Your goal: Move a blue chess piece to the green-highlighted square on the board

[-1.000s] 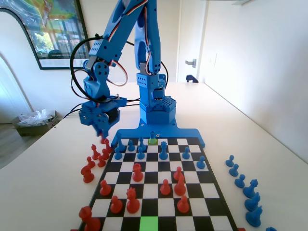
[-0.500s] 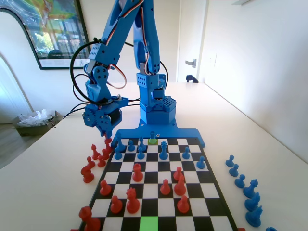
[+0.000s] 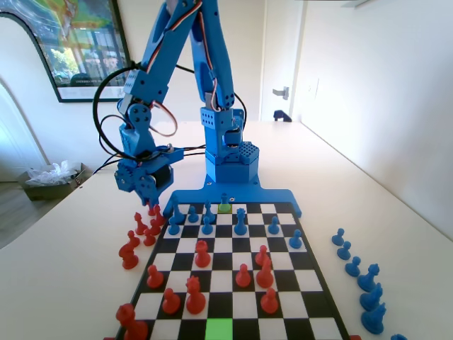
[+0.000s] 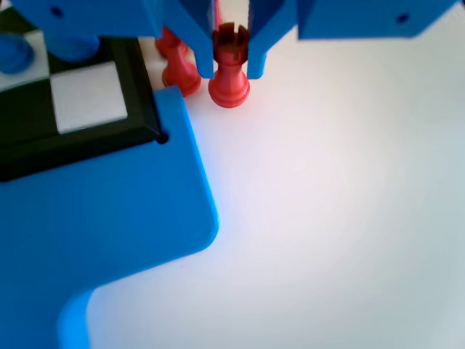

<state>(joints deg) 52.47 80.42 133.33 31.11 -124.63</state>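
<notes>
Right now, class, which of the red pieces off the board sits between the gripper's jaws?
The red rook with the notched crown, standing on the table just off the board's corner. It sits between the gripper's jaws; the other red pieces stand outside them.

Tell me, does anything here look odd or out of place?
Yes: the gripper stands off the board, its jaws on either side of a red rook on the bare table, not a blue piece. Other red pieces also sit off the board's left edge in the fixed view.
</notes>
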